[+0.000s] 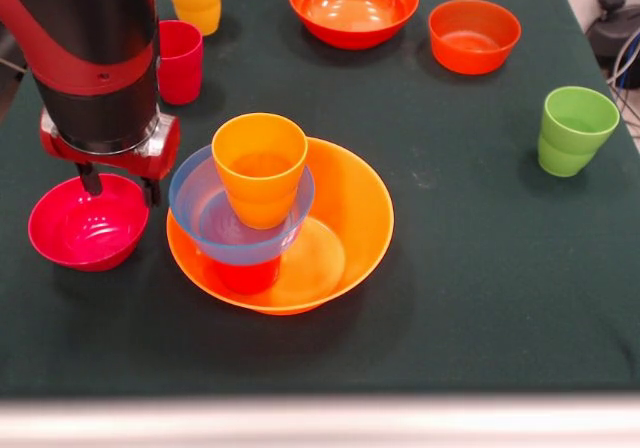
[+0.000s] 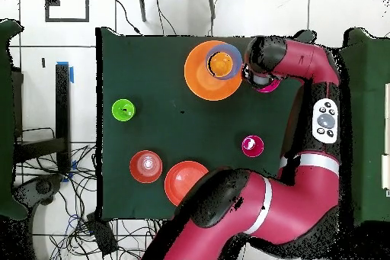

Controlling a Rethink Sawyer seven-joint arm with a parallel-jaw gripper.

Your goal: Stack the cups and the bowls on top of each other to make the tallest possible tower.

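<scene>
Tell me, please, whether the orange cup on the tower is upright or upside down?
Upright: the orange cup shows its open mouth upward and sits inside the light blue bowl.

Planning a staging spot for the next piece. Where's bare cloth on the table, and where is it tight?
Widest bare patch: between the large orange plastic bowl holding the tower and the green plastic cup. The strip along the near edge, below that bowl, is bare too. Tight: the magenta plastic bowl side, where the pincer hangs, beside the crimson cup.

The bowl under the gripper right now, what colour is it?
Magenta. The bowl shows best in the front view, with the gripper just above its far rim.
</scene>
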